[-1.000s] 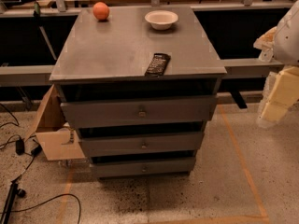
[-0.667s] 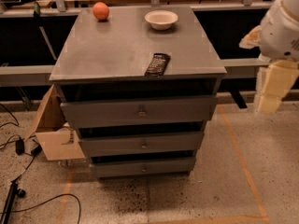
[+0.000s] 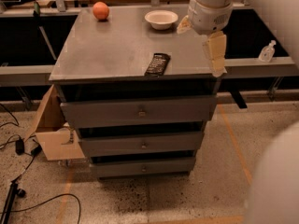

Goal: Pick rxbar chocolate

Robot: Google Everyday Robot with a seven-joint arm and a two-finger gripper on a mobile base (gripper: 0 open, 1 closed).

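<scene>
The rxbar chocolate [image 3: 157, 64] is a dark flat bar with faint pale print. It lies near the front edge of the grey drawer cabinet's top [image 3: 112, 50], a little right of the middle. My gripper [image 3: 213, 48], cream-coloured on a white wrist, hangs over the cabinet's right edge. It is to the right of the bar, above it, and not touching it. The bar lies free on the top.
An orange [image 3: 101, 10] sits at the back left of the top and a white bowl [image 3: 161, 18] at the back middle. An open cardboard box [image 3: 51, 129] stands on the floor at the left, with cables [image 3: 18, 146] nearby. A small clear bottle [image 3: 267, 52] stands on the right ledge.
My arm has swung in from the far right to over the cabinet's right edge, closer to the bar. The bar, orange and bowl have not moved.
</scene>
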